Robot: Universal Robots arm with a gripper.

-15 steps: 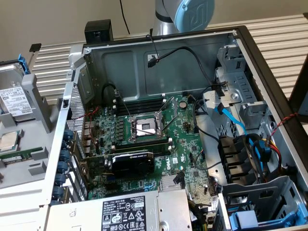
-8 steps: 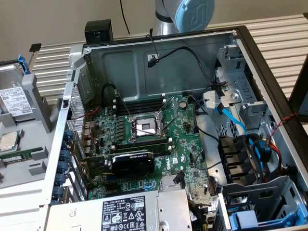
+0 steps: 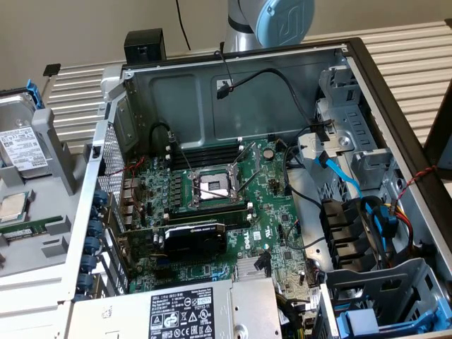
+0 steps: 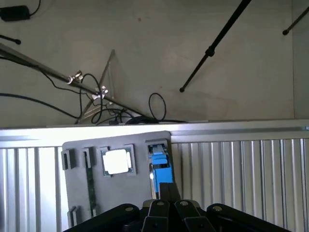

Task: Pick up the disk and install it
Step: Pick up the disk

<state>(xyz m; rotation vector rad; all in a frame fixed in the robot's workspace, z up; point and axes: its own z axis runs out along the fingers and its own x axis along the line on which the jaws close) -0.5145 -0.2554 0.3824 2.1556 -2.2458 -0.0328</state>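
Facing grey tray (image 4: 120, 203), claw (image 4: 166, 191) pressed together; disk (image 4: 161, 169) standing in slot, CPU chip (image 4: 116, 161) beside it, memory stick (image 4: 90, 183) beyond.

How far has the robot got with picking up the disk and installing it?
Done: nothing visible. The disk sits in the grey holder at the exterior view's left, outside the open computer case. In hand: nothing; the gripper is shut, empty, facing the holder from a distance. Left: both pickup and installation.
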